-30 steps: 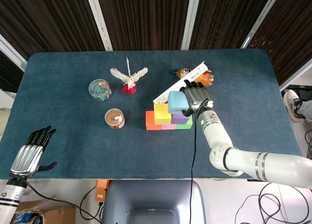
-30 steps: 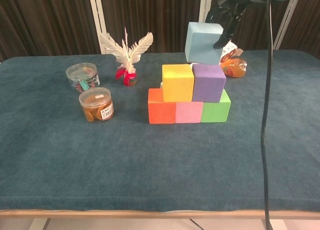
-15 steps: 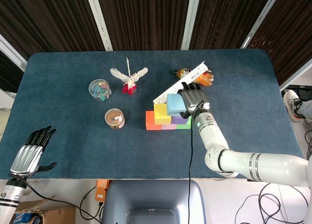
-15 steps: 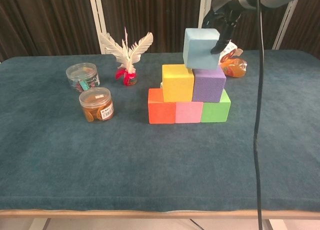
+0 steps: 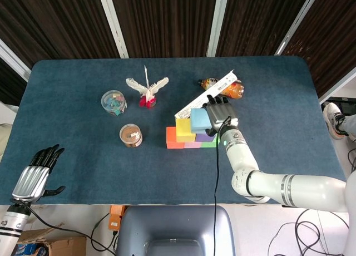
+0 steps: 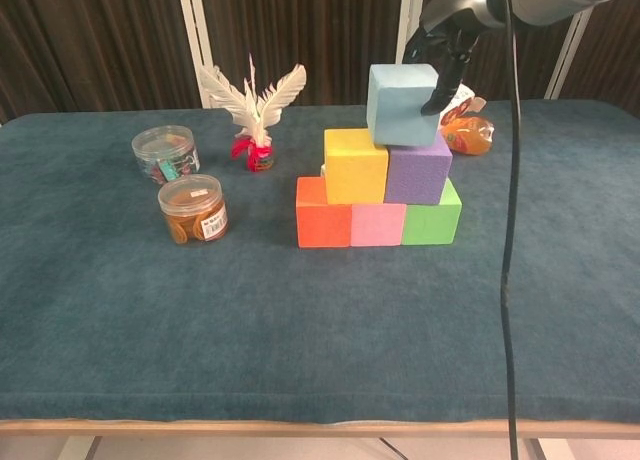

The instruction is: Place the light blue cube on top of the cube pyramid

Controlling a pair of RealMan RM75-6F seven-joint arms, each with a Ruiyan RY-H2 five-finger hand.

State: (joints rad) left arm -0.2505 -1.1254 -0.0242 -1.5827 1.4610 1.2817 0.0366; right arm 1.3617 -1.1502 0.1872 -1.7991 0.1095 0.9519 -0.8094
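The right hand (image 6: pixel 440 55) held the light blue cube (image 6: pixel 403 104) over the cube pyramid (image 6: pixel 378 192), its fingers closed against the cube's far and right faces. In the chest view the cube sat at, or just above, the seam between the yellow cube (image 6: pixel 355 165) and the purple cube (image 6: pixel 417 167); whether its underside was resting on them could not be told. It looked slightly turned relative to the row beneath and set a little toward the purple side.

The main risk, as I judged it, was letting go before the cube sat flat and centred. An off-centre or rotated cube could tip off the purple cube's edge or slide toward the far edge of the table. A second risk was the fingers dragging the cube as they opened, since they wrapped its back face closely. That drag could also nudge the yellow and purple cubes off the orange cube (image 6: pixel 323 225), pink cube (image 6: pixel 377 224) and green cube (image 6: pixel 432 221) below.

Relative to the hand, the cube lay in front of and below the palm, on the palm's left side. The hand reached it from the table's near right side.

The left hand (image 5: pixel 34 175) hovered over the near left corner of the table, fingers apart and holding nothing.
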